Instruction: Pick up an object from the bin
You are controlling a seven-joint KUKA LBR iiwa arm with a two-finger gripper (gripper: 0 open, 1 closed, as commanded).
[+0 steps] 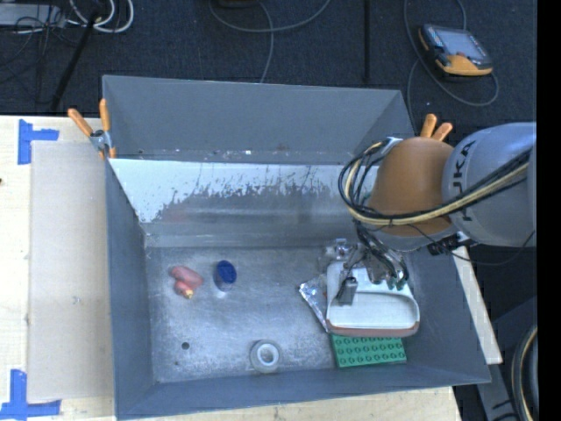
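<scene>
My gripper [347,289] is low in the right half of the bin, below the orange-covered wrist. It sits over the left end of a white flat dish-like thing with a pinkish rim [379,316]. A crumpled silver foil piece [312,296] lies against that thing's left side, just left of the gripper. A green studded plate [369,351] lies directly in front of the white thing, near the bin's front wall.
On the left of the bin floor lie a small pink thing [185,279] and a blue cap [225,274] side by side. A clear tape roll [265,354] rests near the front wall. The arm and its cables cover the bin's right side.
</scene>
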